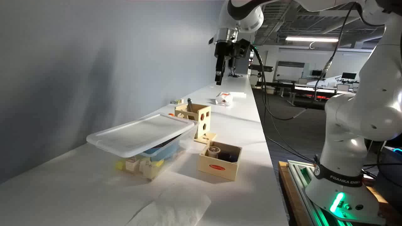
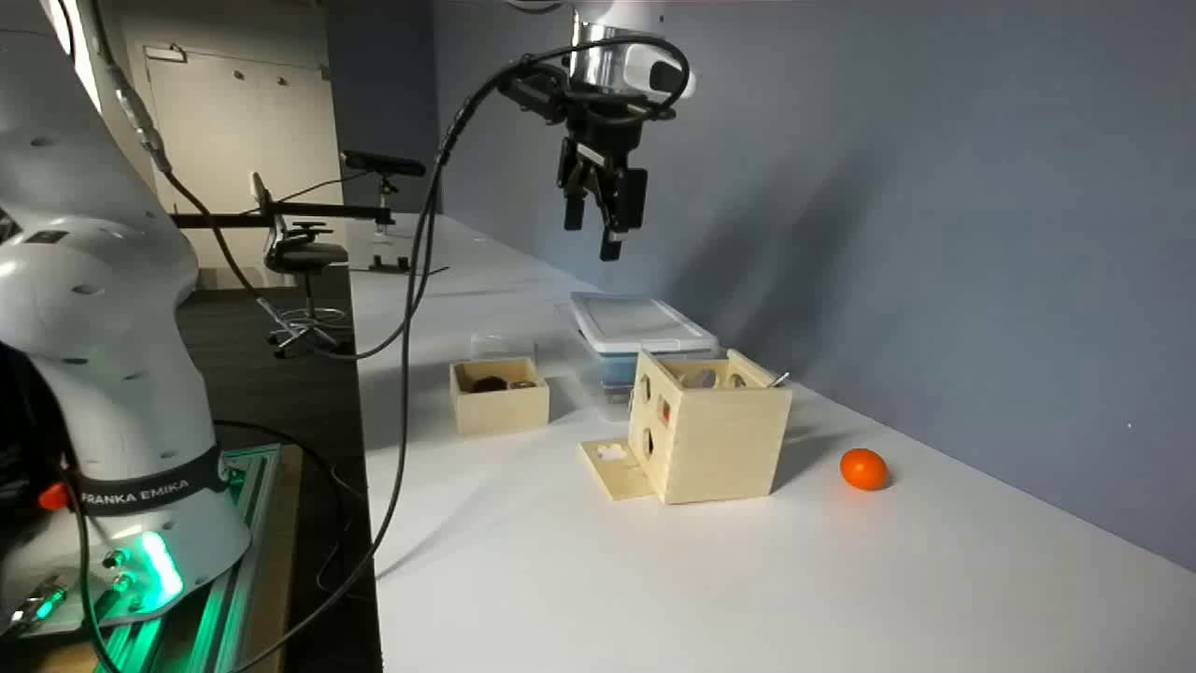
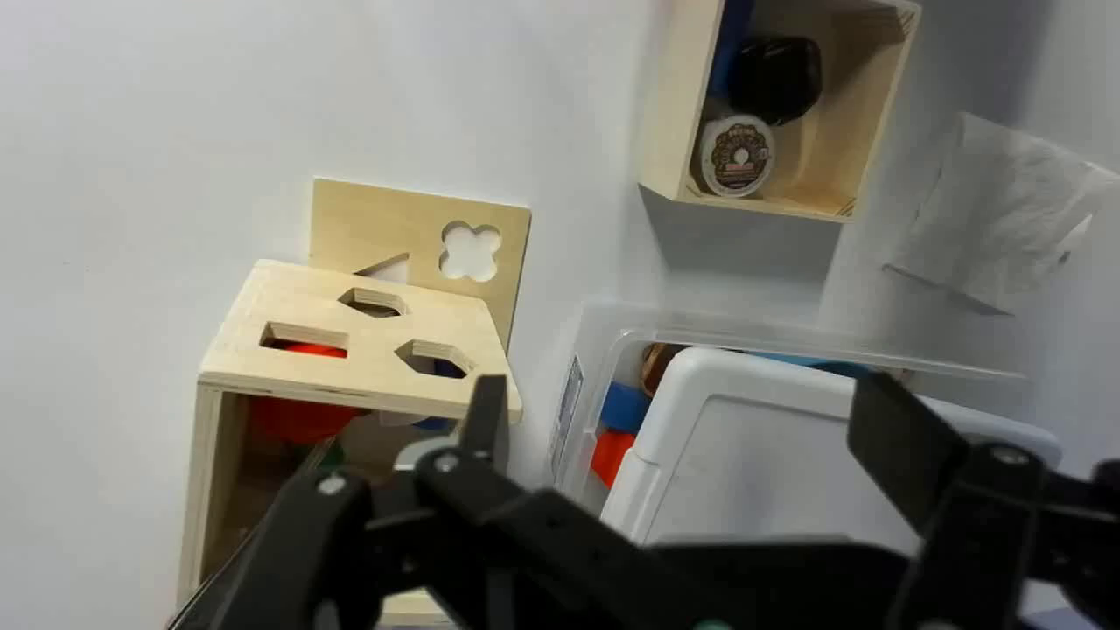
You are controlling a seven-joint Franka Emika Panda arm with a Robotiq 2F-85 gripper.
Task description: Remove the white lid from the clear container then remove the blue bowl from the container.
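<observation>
While the fingers (image 3: 906, 451) hang wide apart, the white lid (image 3: 770, 472) lies below.

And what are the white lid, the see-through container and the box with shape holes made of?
White lid: probably hard plastic, smooth with a soft sheen; its corners look rounded and molded.
See-through container: probably clear plastic, smooth-looking; you can see inside through its wall.
Box with shape holes: wood, likely plywood, pale and fairly matte; thin layers show along its edges.
</observation>
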